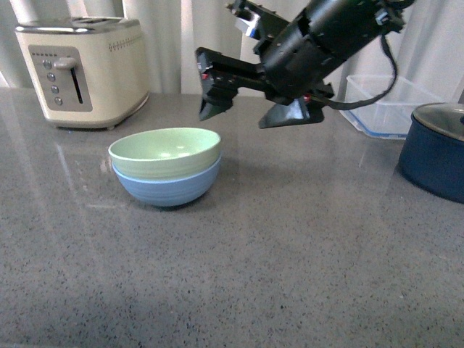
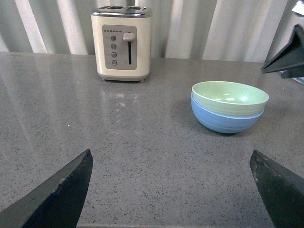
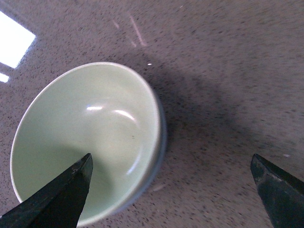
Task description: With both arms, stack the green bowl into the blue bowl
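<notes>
Toaster [image 1: 82,69], navy pot [image 1: 437,148], clear tub [image 1: 388,105]

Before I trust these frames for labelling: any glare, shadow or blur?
Front view: window glare streaks the countertop; the right gripper is sharp. Right wrist view: highlights inside the green bowl, a dark shadow beside it. Left wrist view: the toaster reflects on the counter.

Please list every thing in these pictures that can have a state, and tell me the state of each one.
Pale mint-green round bowl: nested in the blue bowl, upright, empty.
Light sky-blue round bowl: upright on the counter, holding the green bowl.
Right gripper: open, above the bowls, holding nothing.
Left gripper: open, holding nothing.
Cream toaster: lever up.
Dark navy pot: lid on.
</notes>
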Robot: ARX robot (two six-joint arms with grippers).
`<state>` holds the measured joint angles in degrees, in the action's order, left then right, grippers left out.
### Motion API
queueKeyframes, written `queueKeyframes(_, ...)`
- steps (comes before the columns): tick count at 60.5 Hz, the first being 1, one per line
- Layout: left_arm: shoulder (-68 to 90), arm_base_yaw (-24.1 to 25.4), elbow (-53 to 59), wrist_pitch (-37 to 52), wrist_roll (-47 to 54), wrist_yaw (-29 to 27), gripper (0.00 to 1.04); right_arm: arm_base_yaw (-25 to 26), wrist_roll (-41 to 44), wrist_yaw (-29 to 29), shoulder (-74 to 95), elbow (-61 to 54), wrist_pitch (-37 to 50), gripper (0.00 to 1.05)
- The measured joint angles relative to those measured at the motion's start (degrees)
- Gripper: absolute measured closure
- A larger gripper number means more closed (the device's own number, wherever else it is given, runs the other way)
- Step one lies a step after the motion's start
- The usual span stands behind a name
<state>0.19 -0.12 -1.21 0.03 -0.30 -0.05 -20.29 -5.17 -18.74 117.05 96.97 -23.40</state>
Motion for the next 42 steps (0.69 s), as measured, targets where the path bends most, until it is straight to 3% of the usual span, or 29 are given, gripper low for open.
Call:
queueKeyframes(34,0.0,0.0,0.0,0.0,0.0,0.0,0.07,19.0,3.5,5.0,-43.6,-44.2,2.0,0.10)
queueKeyframes(42,0.0,0.0,0.0,0.0,0.0,0.0,0.07,20.6,4.7,6.2,-50.5,-49.3,1.4,0.10)
